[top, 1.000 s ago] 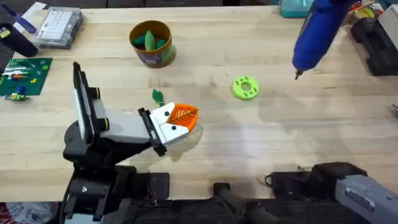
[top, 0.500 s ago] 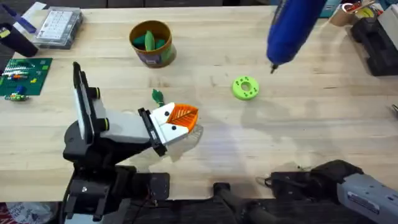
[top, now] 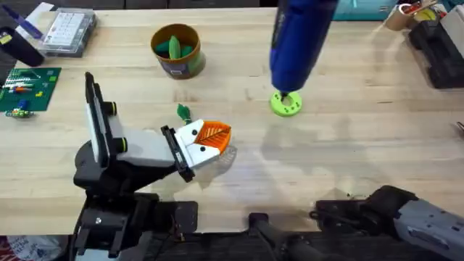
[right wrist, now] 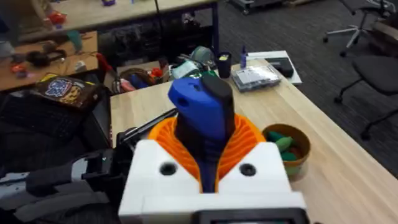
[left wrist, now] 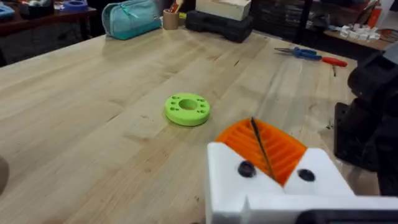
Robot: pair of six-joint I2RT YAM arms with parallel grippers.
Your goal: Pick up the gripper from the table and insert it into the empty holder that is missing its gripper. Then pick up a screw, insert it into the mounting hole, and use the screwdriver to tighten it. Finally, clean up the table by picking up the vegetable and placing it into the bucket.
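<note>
Right gripper (right wrist: 208,158): white-and-orange fingers clamped on thick bright-blue cylindrical screwdriver (top: 299,43), arm raised high over table, bit tip down over lime-green round disc with holes (top: 286,103). Left gripper (left wrist: 264,155): fingers closed together, nothing held, low over table. White wedge-shaped left gripper on black jointed arm (top: 148,148) at front left with small orange ribbed finger (top: 212,133) on its head; tiny dark-green leafy vegetable (top: 183,112) just beyond. Yellow-rimmed brown bucket (top: 175,51) farther back.

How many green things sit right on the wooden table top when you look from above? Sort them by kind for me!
Leafy toy vegetable: 1
Lime-green disc with holes: 1
Green circuit board: 1
Total: 3
The green pieces inside the bucket are not counted, because they sit in the bucket and not on the table top.
</note>
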